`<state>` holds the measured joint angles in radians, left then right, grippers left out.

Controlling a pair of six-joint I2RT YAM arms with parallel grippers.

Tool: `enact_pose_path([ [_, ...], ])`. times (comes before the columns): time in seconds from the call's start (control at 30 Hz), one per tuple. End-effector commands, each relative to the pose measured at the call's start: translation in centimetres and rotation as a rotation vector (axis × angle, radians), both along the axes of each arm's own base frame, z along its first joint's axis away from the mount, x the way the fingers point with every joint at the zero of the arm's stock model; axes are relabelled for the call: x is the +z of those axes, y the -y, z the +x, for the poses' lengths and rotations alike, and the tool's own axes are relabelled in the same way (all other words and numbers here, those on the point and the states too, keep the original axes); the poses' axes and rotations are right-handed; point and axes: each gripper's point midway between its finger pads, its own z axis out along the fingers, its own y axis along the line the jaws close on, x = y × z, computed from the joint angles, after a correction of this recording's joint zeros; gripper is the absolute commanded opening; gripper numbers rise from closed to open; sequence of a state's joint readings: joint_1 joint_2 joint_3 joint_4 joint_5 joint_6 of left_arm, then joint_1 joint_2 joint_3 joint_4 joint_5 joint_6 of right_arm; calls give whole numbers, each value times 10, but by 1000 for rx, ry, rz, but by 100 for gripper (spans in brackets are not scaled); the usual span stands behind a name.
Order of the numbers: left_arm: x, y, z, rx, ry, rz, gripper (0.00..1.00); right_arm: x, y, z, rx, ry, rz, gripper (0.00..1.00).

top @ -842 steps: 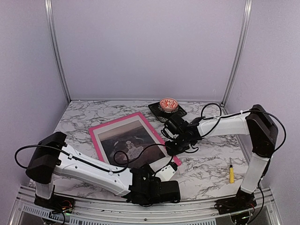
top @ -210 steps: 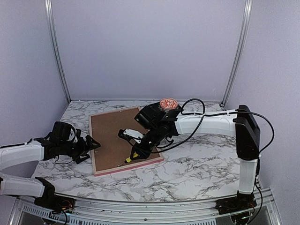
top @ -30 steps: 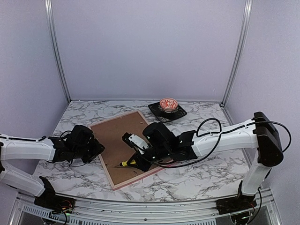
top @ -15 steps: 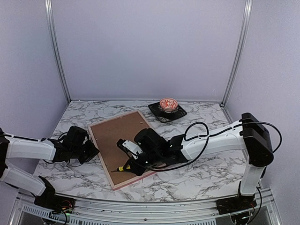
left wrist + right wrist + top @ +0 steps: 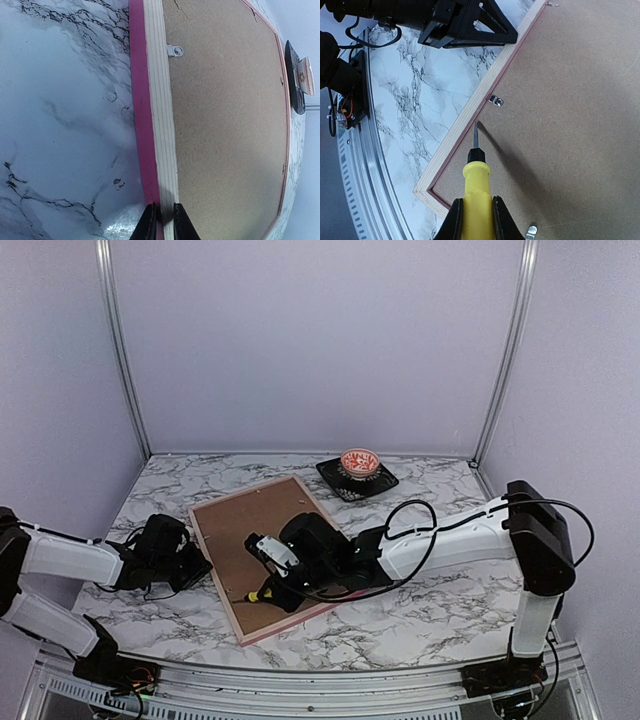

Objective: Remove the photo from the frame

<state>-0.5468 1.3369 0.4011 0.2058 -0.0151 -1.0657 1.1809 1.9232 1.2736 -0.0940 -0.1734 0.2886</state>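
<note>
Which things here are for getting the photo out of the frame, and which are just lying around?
For the job: frame, lying face down; brown backing board; metal clip; yellow screwdriver, held by the right gripper; left gripper, pinching the frame's edge.

Just lying about: patterned bowl on a black dish at the back.

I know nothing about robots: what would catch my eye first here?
A big pink-edged frame lies face down in the middle, its brown backing board up. The right gripper holds a yellow screwdriver, tip near a small metal clip by the frame's rim, while the left gripper pinches its edge.
</note>
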Motion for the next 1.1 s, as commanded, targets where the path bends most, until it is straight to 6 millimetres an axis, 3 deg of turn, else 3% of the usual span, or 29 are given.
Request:
enact_pose_path([
  [0.0,-23,-9,-16,-2,-79,38,13,5,-14,3,-15,9,12,0],
  [0.33,-35,-17,-31,13,-132,51,11,-10,-23,39,-170,86,-66,0],
  [0.6,-41,-15,-39,10,-153,51,10,-5,-29,51,-233,98,-35,0],
  [1.07,-37,-15,-38,24,-158,49,7,10,-18,33,-185,62,13,0],
])
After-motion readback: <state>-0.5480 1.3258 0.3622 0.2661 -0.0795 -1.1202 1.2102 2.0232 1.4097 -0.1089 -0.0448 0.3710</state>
